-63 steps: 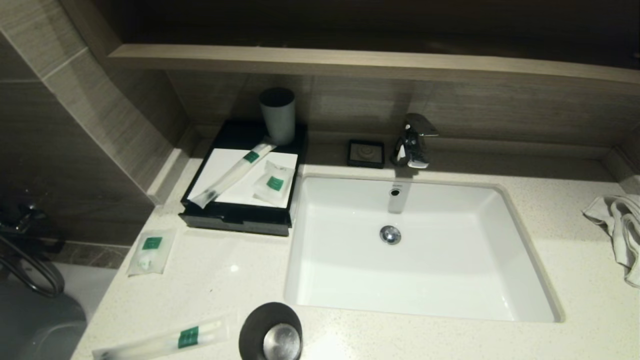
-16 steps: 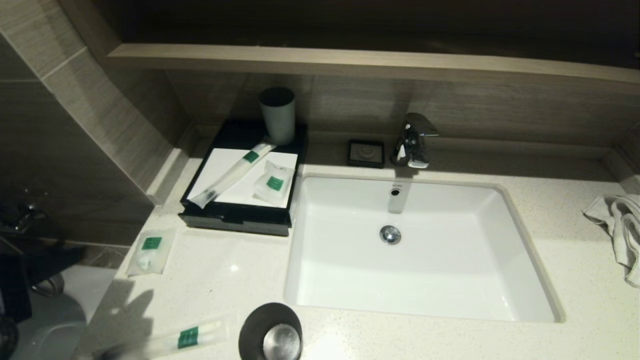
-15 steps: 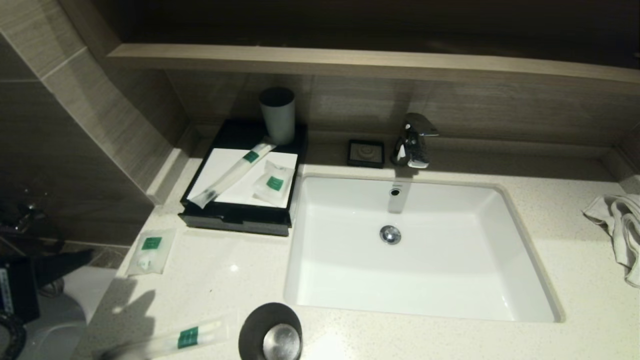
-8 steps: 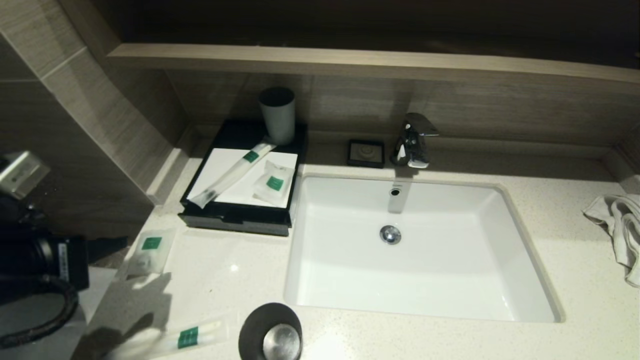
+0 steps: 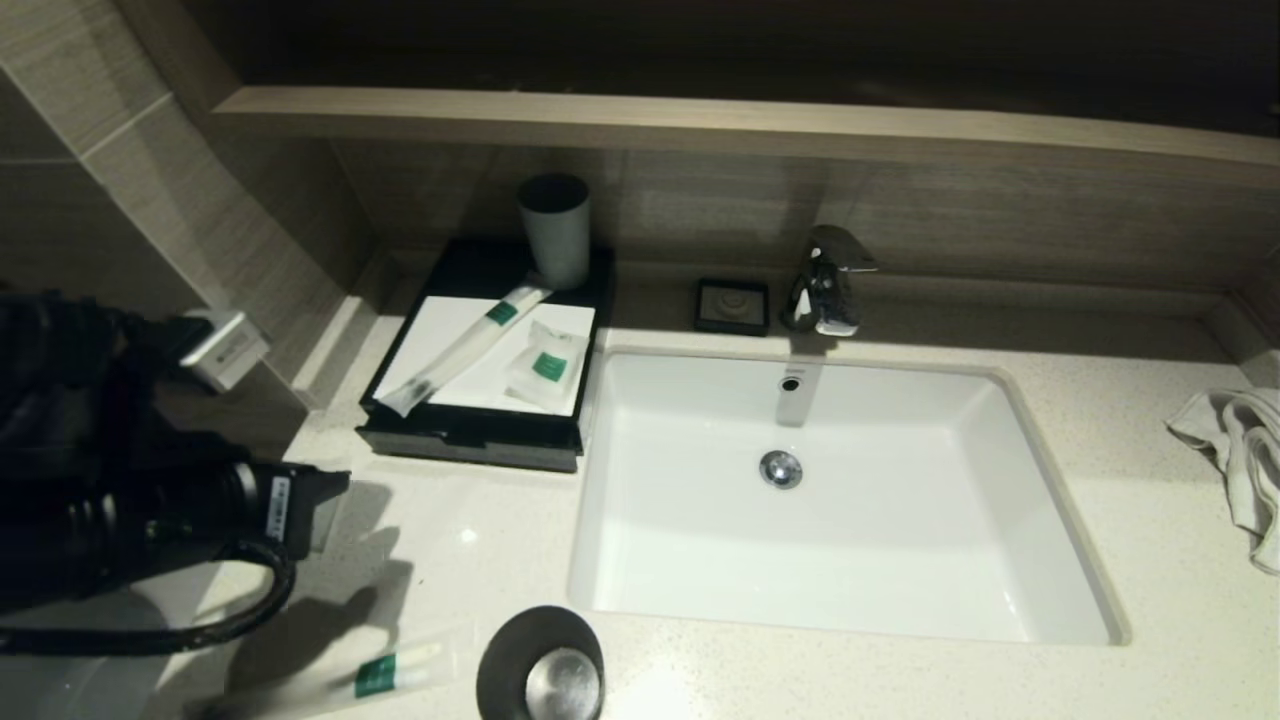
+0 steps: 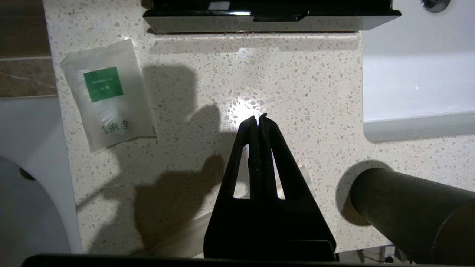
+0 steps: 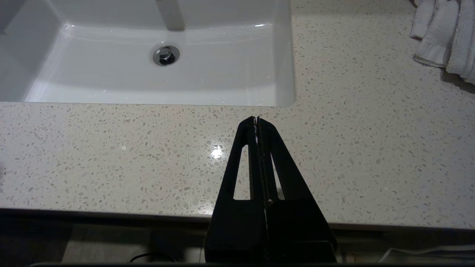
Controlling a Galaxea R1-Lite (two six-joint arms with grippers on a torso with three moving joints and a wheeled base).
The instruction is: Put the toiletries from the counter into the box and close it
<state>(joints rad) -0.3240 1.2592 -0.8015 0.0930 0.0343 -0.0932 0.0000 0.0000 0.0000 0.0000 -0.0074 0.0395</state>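
Observation:
On the cream counter stands the black box with a white top, its drawer pushed in. Two toiletries lie on its top: a long sachet and a small sachet. Another long sachet lies at the counter's front edge. A small sachet lies by the counter's left edge, hidden behind my left arm in the head view. My left gripper is shut and empty above bare counter between that sachet and the black cup. My right gripper is shut and empty over the counter's front edge.
A black cup stands at the front edge beside the white sink. A grey cup stands on the box's back part. Behind the sink are a soap dish and faucet. A towel lies far right.
My left arm has swung in from the lower left, up and over the counter's left edge, and now covers the small sachet in the head view. Its gripper stayed shut.

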